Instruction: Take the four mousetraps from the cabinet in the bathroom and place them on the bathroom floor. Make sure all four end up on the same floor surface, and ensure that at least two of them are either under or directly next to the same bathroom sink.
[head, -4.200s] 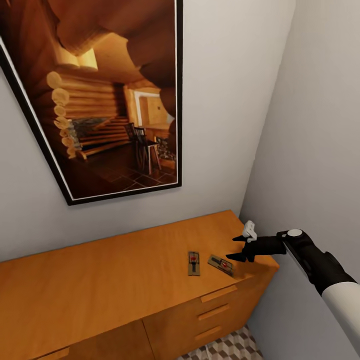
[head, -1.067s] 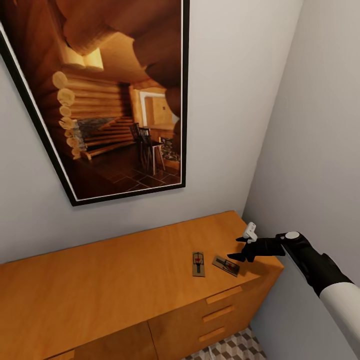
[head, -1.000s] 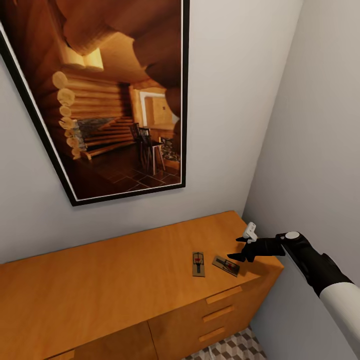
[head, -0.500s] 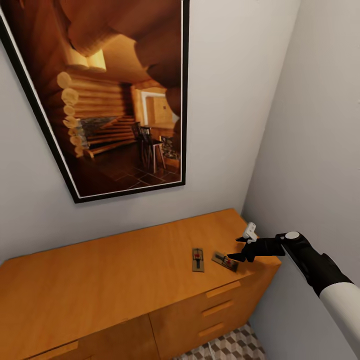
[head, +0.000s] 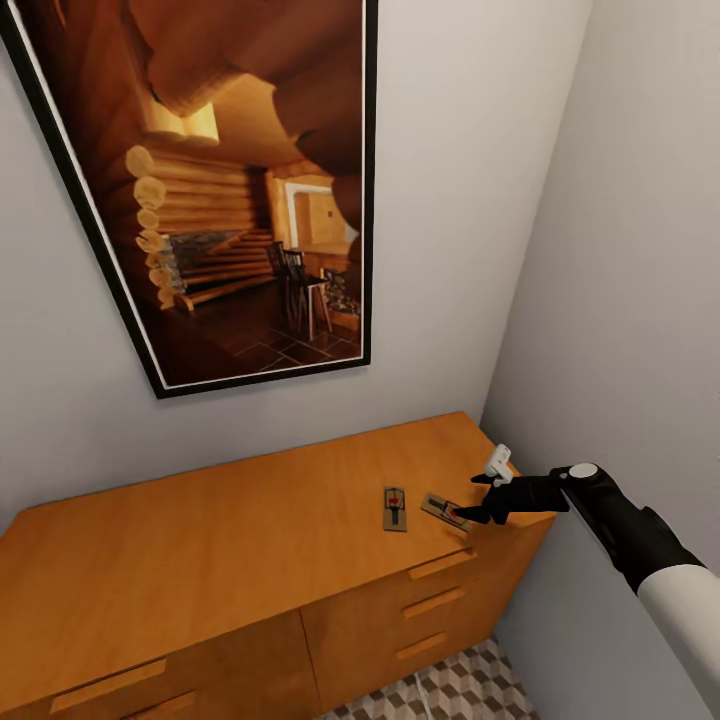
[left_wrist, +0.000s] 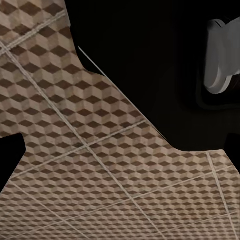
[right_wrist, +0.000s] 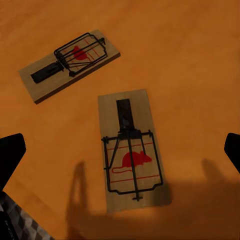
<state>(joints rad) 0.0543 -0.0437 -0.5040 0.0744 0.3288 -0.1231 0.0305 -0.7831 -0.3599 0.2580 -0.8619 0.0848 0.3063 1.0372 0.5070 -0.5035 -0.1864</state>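
- Two small flat rectangular brown wooden mousetraps with dark wire parts and a red mark lie on the plain flat top of the low orange-brown wooden cabinet (head: 230, 540), close to its right front corner.
- The nearer mousetrap (head: 443, 509) (right_wrist: 132, 150) lies just beside the tips of the right gripper (head: 470, 498), a black two-fingered tool on a black and white arm reaching in from the right.
- In the right wrist view this trap sits flat between the two dark fingertips (right_wrist: 10, 152), which stand wide apart at either side and touch nothing; the gripper's shadow falls across the trap's lower end.
- The farther mousetrap (head: 395, 509) (right_wrist: 69, 63) lies flat near the first, apart from it and angled differently, further from the gripper.
- The cabinet stands against a pale grey wall under a large black-framed picture (head: 240, 190) of a log interior.
- The left wrist view looks down at the bathroom floor (left_wrist: 75, 150) of brown, beige and cream cube-patterned tiles; the left gripper's opening cannot be judged there.
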